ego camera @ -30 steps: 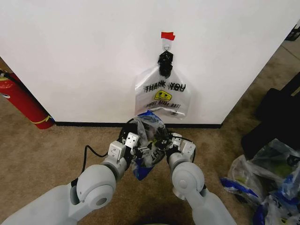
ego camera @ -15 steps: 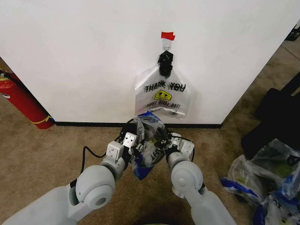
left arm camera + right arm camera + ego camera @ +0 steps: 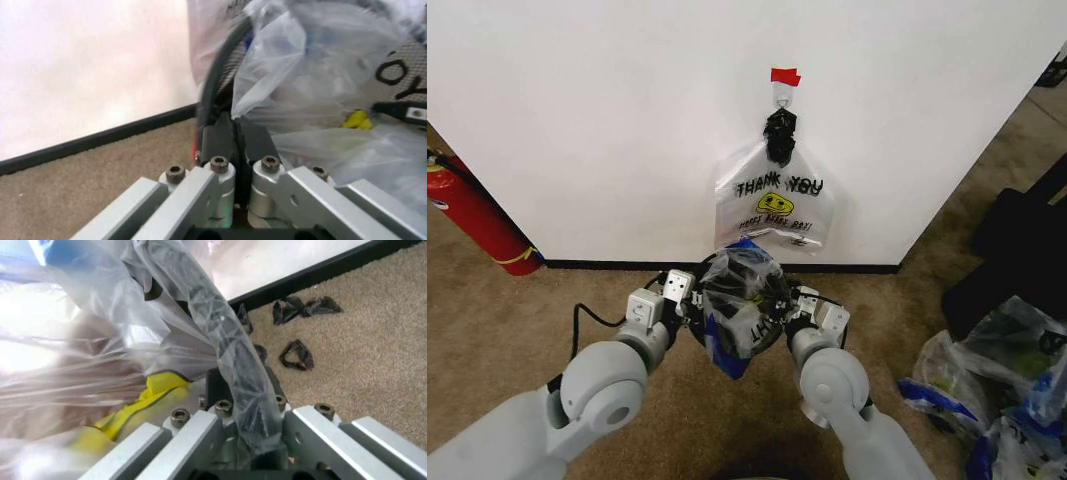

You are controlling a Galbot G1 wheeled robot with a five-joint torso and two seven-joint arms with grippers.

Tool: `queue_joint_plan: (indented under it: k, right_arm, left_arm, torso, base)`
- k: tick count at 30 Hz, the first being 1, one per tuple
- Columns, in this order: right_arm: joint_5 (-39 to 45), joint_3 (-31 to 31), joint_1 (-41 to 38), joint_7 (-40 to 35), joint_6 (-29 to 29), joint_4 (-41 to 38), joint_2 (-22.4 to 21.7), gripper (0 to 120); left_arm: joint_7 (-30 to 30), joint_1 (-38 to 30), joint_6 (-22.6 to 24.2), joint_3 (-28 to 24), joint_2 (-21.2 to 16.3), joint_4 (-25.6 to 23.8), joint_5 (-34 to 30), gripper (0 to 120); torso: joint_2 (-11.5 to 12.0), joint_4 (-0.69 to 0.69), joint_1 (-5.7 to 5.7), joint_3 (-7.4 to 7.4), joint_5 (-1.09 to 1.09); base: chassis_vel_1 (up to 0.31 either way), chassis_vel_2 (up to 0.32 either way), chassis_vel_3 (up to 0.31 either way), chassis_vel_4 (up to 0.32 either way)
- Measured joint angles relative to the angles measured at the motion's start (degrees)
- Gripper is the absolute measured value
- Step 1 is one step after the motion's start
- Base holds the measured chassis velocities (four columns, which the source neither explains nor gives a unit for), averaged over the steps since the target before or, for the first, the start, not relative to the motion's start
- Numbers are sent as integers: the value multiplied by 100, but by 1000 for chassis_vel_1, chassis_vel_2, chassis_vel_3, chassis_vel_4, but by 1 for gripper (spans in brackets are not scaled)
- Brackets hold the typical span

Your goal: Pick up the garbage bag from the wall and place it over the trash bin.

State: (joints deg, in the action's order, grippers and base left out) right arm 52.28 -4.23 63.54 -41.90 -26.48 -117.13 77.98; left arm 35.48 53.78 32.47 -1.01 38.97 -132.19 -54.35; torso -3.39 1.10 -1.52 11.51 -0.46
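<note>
The garbage bag [image 3: 739,305], clear crinkly plastic with blue patches, is stretched between my two grippers low in front of the wall [image 3: 607,120]. It drapes over the trash bin, whose black rim and mesh [image 3: 215,85] show beside the plastic in the left wrist view. My left gripper [image 3: 683,298] holds the bag's left side, and its fingers [image 3: 220,137] are pressed together on the plastic at the rim. My right gripper [image 3: 802,305] is shut on the right side, where the plastic [image 3: 227,335] wraps the rim and runs down between its fingers.
A whitish "THANK YOU" bag [image 3: 774,200] hangs from a hook under red tape [image 3: 785,76]. A red fire extinguisher [image 3: 472,215] stands at the left. Filled plastic bags [image 3: 997,390] and a black object [image 3: 1027,240] lie at the right. Black scraps [image 3: 297,352] dot the carpet.
My left arm has swung outward to the left, pulling the bag wider and rounder. The right gripper has stayed almost in place.
</note>
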Motion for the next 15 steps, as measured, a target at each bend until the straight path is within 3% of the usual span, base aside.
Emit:
queue_joint_plan:
  k: [15]
  right_arm:
    - [470, -411, 350, 510, 58, -223, -413, 0]
  left_arm:
    - [-186, 315, -86, 541, -249, 73, 9, 0]
  torso:
    - [0, 1, 0, 0, 1]
  base:
    - [0, 0, 0, 0]
